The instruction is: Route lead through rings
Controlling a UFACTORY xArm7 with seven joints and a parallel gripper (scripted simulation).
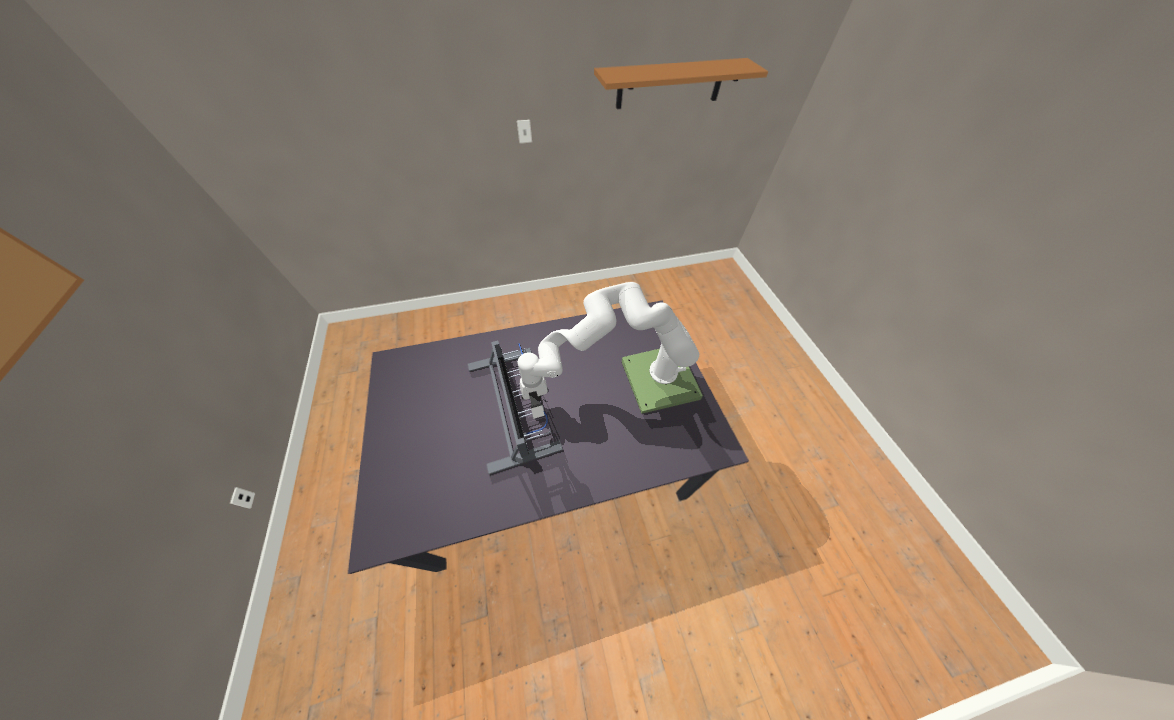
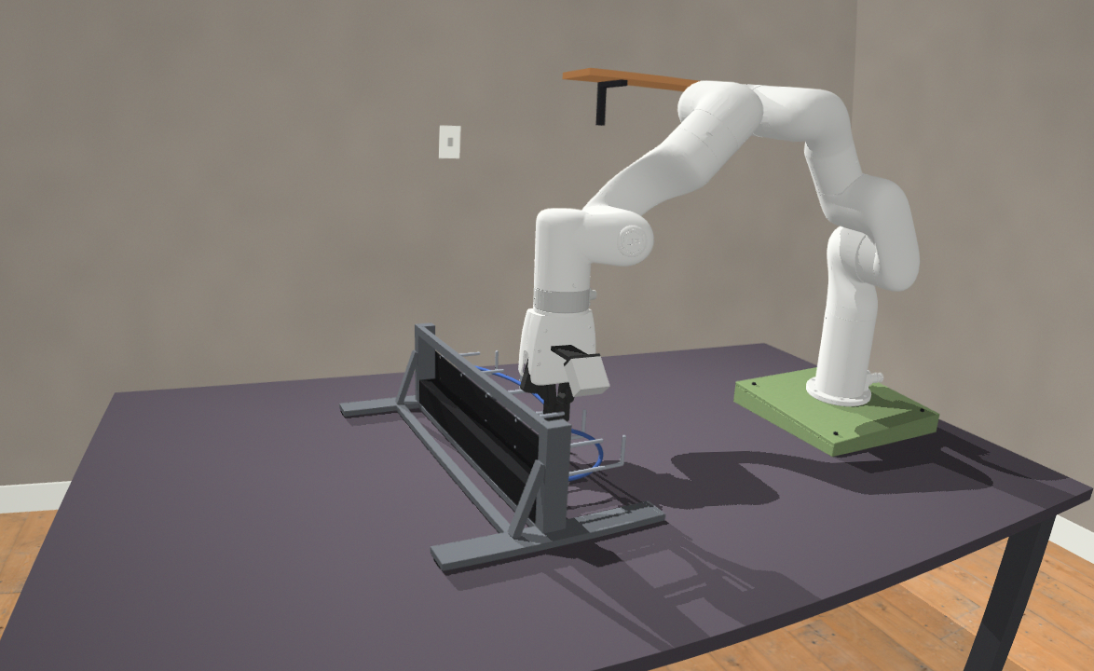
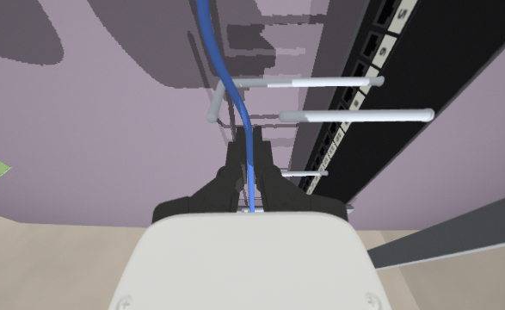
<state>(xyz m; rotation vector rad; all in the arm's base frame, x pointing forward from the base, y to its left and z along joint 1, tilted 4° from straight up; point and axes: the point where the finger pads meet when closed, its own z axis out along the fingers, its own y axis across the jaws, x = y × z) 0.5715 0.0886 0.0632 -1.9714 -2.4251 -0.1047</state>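
Note:
The grey rack (image 2: 484, 433) with its black patch panel (image 3: 377, 99) stands mid-table. A blue lead (image 3: 239, 108) runs along the panel's front. My gripper (image 3: 249, 139) is shut on the lead, low in front of the panel near its middle. In the wrist view the lead passes just beside the bend of a grey ring (image 3: 295, 99) ahead of the fingers; whether it lies inside that ring I cannot tell. A further ring (image 3: 304, 173) shows beyond the fingers. In the exterior view the lead (image 2: 584, 442) curves on toward the rings (image 2: 609, 455) at the near end of the rack.
The arm's green base plate (image 2: 834, 408) sits at the right of the table. The rack's near foot (image 2: 547, 534) is well inside the table's front edge. White number plates (image 3: 383, 47) line the ports.

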